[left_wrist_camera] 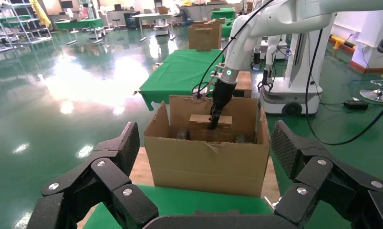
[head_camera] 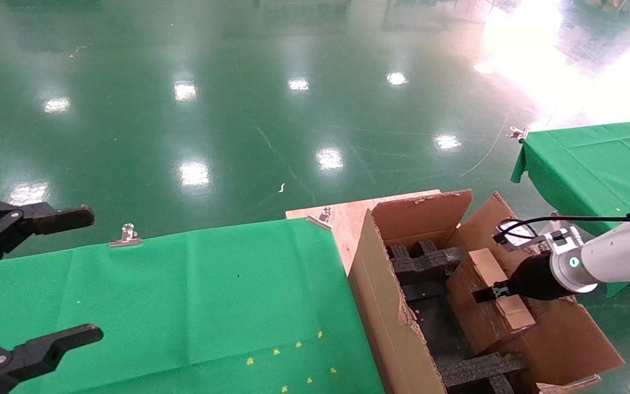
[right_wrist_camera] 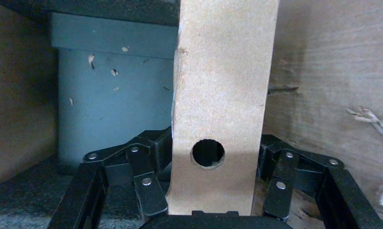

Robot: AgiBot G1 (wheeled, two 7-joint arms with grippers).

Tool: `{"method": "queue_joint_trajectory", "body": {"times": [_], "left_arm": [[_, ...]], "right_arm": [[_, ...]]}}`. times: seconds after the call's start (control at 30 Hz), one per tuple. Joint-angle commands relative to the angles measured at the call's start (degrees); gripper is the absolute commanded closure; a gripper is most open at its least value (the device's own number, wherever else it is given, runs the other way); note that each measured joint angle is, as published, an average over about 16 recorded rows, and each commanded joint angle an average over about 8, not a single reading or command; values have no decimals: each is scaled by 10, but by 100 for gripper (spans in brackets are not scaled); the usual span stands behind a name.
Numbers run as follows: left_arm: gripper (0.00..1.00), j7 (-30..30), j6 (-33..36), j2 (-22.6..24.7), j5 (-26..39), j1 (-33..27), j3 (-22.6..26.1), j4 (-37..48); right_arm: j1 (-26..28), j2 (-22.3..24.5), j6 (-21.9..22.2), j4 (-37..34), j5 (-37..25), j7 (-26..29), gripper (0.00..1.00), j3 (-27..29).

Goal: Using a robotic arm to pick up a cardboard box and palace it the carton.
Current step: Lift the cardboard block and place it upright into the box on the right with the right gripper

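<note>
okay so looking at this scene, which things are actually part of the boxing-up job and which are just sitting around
Part of the job:
right hand, shut on the cardboard box
carton, with the box held inside it
black foam inserts in the carton

Just lying about:
left hand, open over the green table
metal clip on that table's edge
second green table

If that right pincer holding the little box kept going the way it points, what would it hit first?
Probably the black foam inside the carton: the right pincer points down into it, shut on the small box. Depth is unclear.
</note>
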Motion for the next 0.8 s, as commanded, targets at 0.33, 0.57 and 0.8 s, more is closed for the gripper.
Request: {"method": "queue_joint_trajectory", "body": {"times": [0.33,0.57,0.8], "left_arm": [[0,0,0,0,0,0,0,0],[0,0,0,0,0,0,0,0],[0,0,0,0,0,0,0,0]], "right_arm": [[-9,-30,15,-44,4,-27,82,2],[-11,-38,19,-56,5,-34,0,4],[-9,-36,18,-53,5,-33,0,4]]}}
